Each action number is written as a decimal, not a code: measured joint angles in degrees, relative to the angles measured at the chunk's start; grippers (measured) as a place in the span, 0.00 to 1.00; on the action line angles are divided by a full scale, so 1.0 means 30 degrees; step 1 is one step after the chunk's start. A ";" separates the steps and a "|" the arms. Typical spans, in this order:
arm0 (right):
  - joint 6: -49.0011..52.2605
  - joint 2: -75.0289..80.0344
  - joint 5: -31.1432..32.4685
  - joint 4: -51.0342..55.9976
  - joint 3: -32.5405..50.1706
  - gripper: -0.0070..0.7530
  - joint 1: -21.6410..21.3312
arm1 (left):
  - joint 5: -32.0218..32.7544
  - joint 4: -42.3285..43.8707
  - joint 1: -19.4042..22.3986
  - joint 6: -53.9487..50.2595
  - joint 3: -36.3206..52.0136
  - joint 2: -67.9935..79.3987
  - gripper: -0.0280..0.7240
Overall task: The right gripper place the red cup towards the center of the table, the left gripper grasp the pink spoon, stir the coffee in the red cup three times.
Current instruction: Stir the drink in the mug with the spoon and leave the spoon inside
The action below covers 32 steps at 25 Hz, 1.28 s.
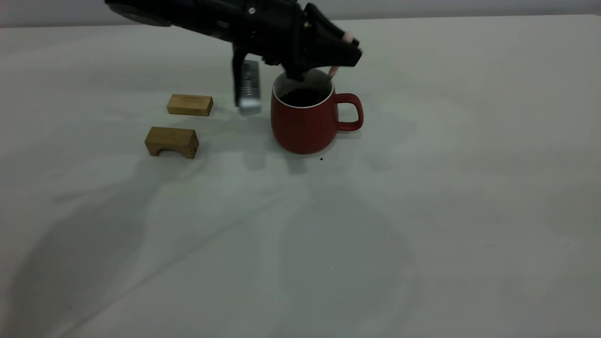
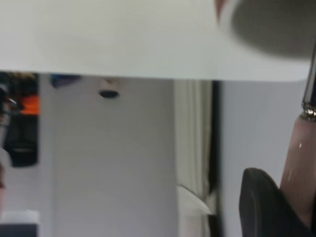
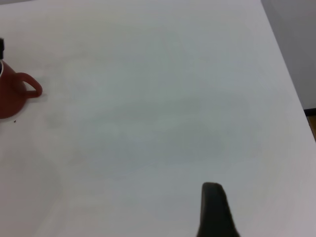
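Observation:
The red cup point(image 1: 303, 124) stands upright near the middle of the table point(image 1: 422, 211), its handle toward the right, with dark coffee point(image 1: 303, 97) inside. My left gripper point(image 1: 347, 49) hovers just above the cup's rim, shut on the pink spoon point(image 1: 333, 71), which slants down into the cup; its bowl is hidden there. In the left wrist view the pink handle point(image 2: 298, 158) lies against a black fingertip point(image 2: 261, 202) and the metal neck point(image 2: 310, 84) runs toward the cup's rim point(image 2: 266, 24). My right gripper point(image 3: 215, 210) shows only as a dark shape, well away from the cup point(image 3: 10, 96).
Two wooden blocks lie left of the cup, a flat one point(image 1: 189, 104) and an arched one point(image 1: 172, 141). A grey ribbed block point(image 1: 249, 87) hangs from the left arm beside the cup. A dark speck point(image 1: 321, 159) sits on the table before the cup.

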 joint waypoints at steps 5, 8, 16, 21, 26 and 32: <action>0.0000 0.0000 0.0000 0.0000 0.0000 0.72 0.0000 | 0.0600 0.1631 0.1005 0.0000 0.0000 0.0000 0.24; 0.0000 0.0000 0.0000 0.0000 0.0000 0.72 0.0000 | 0.0576 0.1669 0.1146 -0.0009 0.0000 0.0000 0.24; 0.0000 0.0000 0.0000 0.0000 0.0000 0.72 0.0000 | 0.0445 0.1669 0.1128 -0.0024 0.0000 0.0000 0.24; 0.0000 0.0000 0.0000 0.0000 0.0000 0.72 0.0000 | 0.1052 0.1691 0.1128 -0.0898 0.0000 0.0000 0.29; 0.0000 0.0000 0.0000 0.0000 0.0000 0.72 0.0000 | 0.1769 0.1969 0.1128 -0.0467 0.0000 -0.0029 0.60; 0.0000 0.0000 0.0000 0.0000 0.0000 0.72 0.0000 | 0.1903 0.5134 0.1128 0.3326 0.0000 -0.1350 0.74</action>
